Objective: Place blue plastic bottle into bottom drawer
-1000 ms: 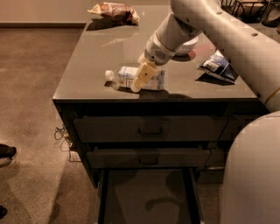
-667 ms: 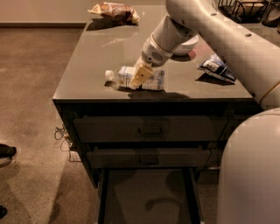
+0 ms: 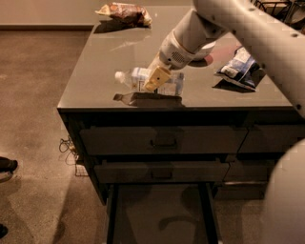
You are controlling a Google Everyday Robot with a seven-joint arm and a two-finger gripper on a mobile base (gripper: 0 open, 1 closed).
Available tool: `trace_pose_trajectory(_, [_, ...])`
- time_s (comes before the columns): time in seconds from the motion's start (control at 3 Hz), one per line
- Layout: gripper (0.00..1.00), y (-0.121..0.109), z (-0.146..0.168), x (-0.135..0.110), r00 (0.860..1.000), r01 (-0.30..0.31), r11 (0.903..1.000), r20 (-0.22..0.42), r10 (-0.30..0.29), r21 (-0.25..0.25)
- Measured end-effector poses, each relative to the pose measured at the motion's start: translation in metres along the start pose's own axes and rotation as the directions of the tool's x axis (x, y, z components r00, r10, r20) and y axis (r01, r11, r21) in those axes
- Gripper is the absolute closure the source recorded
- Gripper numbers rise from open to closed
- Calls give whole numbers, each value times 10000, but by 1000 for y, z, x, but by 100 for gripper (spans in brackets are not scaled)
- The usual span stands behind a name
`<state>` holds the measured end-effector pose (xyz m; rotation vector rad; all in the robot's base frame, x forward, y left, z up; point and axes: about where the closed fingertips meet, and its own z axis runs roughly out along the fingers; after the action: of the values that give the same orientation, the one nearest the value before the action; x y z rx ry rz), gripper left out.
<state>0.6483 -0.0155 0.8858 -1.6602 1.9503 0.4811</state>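
The blue plastic bottle (image 3: 170,85), clear with a white cap and a pale label, lies sideways near the front of the dark cabinet top (image 3: 95,76). It casts a shadow just below itself and looks slightly raised. My gripper (image 3: 155,78) comes down from the upper right, and its tan fingers (image 3: 157,76) are closed around the bottle's middle. The bottom drawer (image 3: 159,214) stands pulled open below the two handled drawers, with a flat dark inside and side rails.
A blue-and-white snack bag (image 3: 239,67) lies at the right of the top and a brown snack bag (image 3: 125,13) at the back left. A reddish object (image 3: 213,59) sits behind my arm. Cables (image 3: 67,145) and a shoe (image 3: 7,165) are on the floor at the left.
The bottle has come up a little off the cabinet top with my gripper on it, and its shadow now shows apart from it.
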Motion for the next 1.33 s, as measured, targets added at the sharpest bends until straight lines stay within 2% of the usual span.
trace_pose_trajectory(0.33, [100,30,-29,-1,9988,-165,9998,469,161,75])
trace_pose_trajectory(0.67, [100,76,-26,2,9913,-414,9973,1222,487,-614])
trace_pose_trajectory(1.0, [100,76,-26,2,9913,-414,9972,1222,487,-615])
trace_pose_trajectory(1.33, [100,102,-12,17,9912,-662,9927,1078,770,-1009])
